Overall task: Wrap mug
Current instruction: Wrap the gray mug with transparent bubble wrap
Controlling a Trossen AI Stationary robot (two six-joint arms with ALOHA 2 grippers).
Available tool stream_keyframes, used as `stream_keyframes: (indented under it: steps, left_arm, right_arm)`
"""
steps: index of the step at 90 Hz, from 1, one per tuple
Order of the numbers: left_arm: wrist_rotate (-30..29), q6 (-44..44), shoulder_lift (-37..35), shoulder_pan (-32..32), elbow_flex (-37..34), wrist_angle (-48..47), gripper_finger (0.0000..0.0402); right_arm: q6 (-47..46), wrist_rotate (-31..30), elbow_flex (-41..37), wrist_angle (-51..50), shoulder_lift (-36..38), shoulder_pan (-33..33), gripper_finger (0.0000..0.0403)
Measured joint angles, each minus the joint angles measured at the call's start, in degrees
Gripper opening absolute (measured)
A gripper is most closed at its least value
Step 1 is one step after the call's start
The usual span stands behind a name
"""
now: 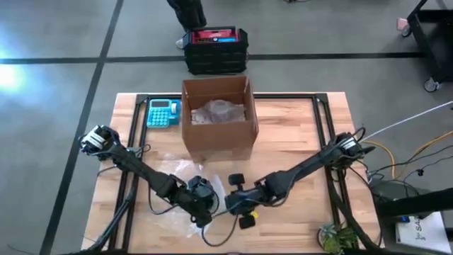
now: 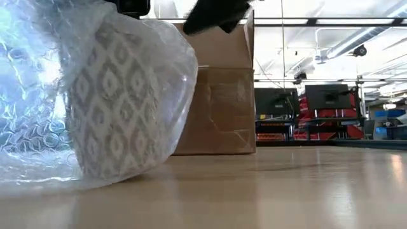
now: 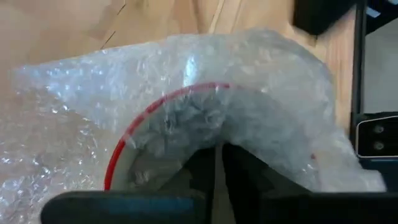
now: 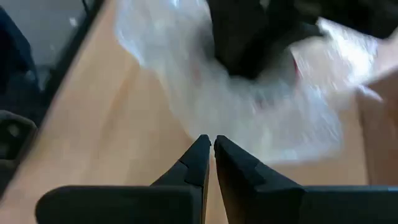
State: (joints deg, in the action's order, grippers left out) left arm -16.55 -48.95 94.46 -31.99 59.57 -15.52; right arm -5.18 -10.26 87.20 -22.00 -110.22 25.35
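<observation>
A mug (image 2: 117, 102) with a grey-and-white diamond pattern and a red rim (image 3: 149, 109) stands on the table near its front edge. It is covered in clear bubble wrap (image 2: 25, 127), which spreads onto the table to the left (image 1: 177, 173). My left gripper (image 1: 202, 202) is over the mug's mouth, shut on the wrap (image 3: 249, 68). My right gripper (image 4: 210, 144) is shut and holds nothing. It hovers just right of the mug (image 1: 228, 202), pointing at the wrap's edge. My left gripper pinches the bubble wrap between its two fingers (image 3: 239, 165), where the wrap lies over the mug's mouth inside the red rim (image 3: 205, 140). The fingers come slanting down from above. The mug's base (image 2: 108, 172) is on the table, and the wrap drapes slack around it.
An open cardboard box (image 1: 219, 117) with packing material inside stands behind the mug at mid-table. A blue calculator (image 1: 163, 113) lies to its left. A black crate (image 1: 216, 49) sits beyond the far edge, and a small plant (image 1: 336, 237) at the near right corner.
</observation>
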Motion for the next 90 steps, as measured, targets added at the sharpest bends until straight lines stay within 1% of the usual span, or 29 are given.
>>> stream_keyframes:
  steps: [15, 35, 47, 55, 62, 77, 90]
  left_arm:
    - [-0.4, 0.5, 0.0, 0.0, 0.0, 1.2, 0.002]
    - [-0.7, 0.8, -0.1, 0.0, -0.1, 0.5, 0.002]
    - [0.1, 0.7, -1.3, -0.1, 3.3, -7.0, 0.002]
    - [-2.9, 0.5, -2.4, -0.9, 6.6, -11.9, 0.002]
    - [-6.4, 0.5, -2.6, -1.3, 8.0, -12.5, 0.002]
    - [-6.1, 2.3, -2.6, -1.4, 5.9, -8.6, 0.002]
    - [-5.7, 0.8, -2.2, -1.4, 2.8, -7.8, 0.002]
  right_arm:
    - [2.1, -0.2, 0.0, 8.8, -4.3, -0.7, 0.0014]
    - [0.2, -0.5, 0.4, 10.7, -6.8, -2.7, 0.0013]
    - [0.7, -1.0, 0.4, 11.0, -7.1, -2.7, 0.0013]
    - [0.7, -1.3, 0.4, 11.0, -7.1, -2.7, 0.0013]
    - [0.7, -1.5, 0.4, 11.0, -7.2, -2.7, 0.0013]
    - [0.7, -1.5, 0.4, 10.6, -7.2, -2.7, 0.0013]
    - [0.7, -1.5, 0.4, 10.8, -7.3, -2.7, 0.0013]
